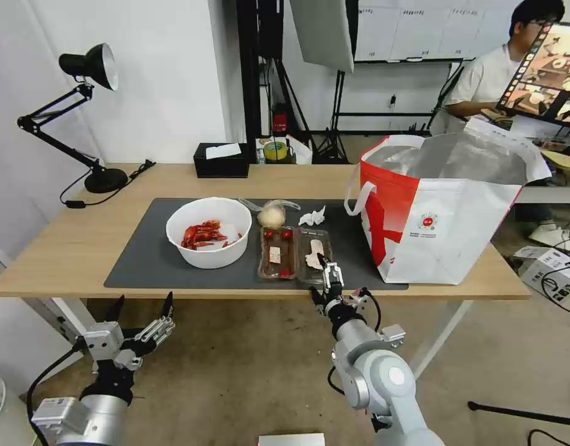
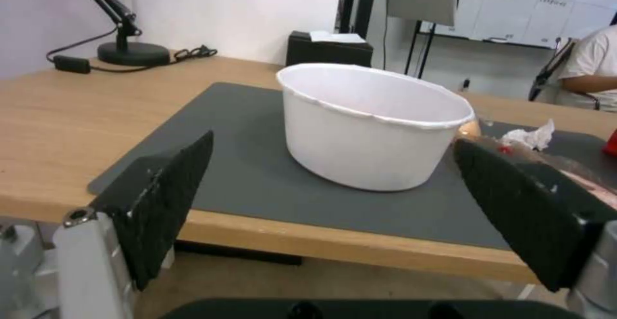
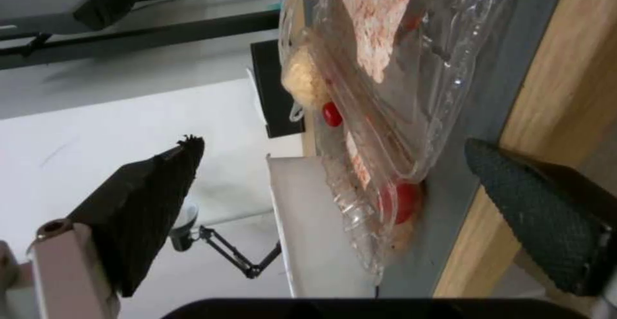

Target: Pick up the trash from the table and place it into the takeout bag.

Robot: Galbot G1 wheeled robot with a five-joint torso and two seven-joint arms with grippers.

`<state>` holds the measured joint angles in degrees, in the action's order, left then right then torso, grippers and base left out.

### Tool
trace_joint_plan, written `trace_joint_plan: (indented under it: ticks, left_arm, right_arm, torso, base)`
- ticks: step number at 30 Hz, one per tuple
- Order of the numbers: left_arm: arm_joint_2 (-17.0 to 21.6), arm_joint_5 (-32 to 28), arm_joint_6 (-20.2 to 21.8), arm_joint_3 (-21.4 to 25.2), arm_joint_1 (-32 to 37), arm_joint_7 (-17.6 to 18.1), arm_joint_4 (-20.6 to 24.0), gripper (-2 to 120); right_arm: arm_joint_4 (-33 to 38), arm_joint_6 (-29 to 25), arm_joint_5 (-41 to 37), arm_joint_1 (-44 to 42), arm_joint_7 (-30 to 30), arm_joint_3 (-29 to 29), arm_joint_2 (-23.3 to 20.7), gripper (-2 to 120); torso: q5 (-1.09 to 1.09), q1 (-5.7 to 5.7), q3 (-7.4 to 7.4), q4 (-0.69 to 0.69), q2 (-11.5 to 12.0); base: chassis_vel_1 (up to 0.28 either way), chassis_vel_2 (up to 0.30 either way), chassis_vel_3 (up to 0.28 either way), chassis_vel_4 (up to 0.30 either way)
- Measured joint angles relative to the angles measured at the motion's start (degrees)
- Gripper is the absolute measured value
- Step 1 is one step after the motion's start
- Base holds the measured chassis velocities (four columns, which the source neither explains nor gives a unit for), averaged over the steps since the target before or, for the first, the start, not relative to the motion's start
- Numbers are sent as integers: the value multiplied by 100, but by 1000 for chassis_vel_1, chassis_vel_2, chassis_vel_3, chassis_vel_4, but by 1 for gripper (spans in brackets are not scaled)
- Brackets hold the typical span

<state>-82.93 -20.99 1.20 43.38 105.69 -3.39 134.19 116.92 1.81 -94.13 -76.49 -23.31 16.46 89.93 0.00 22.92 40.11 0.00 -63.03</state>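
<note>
On the table (image 1: 68,248), the dark mat (image 1: 142,260) carries the trash. There is a white bowl (image 1: 207,238) of red shellfish scraps, a clear hinged tray (image 1: 294,253), a bagged beige bun (image 1: 272,215) and a crumpled tissue (image 1: 313,217). The takeout bag (image 1: 440,210) stands open at the right end. My right gripper (image 1: 320,277) is open at the table's front edge, its jaws straddling the near rim of the tray (image 3: 385,92). My left gripper (image 1: 144,299) is held open in front of the front edge, facing the bowl (image 2: 366,131).
A black tissue box (image 1: 221,160) sits at the table's back edge and a tape roll is behind the table. A black desk lamp (image 1: 90,124) stands at the back left, its cable trailing on the wood. Boxes and cables lie on the floor at right.
</note>
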Motion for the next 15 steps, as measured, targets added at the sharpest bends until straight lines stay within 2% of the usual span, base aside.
trace_joint_plan:
  ticks: [15]
  left_arm:
    - [-82,13,-17,15,84,-7,110,100]
  right_arm:
    - [-15,3,16,23,-8,-46,4,100]
  torso:
    - [0,0,0,0,0]
  base:
    - [0,0,0,0]
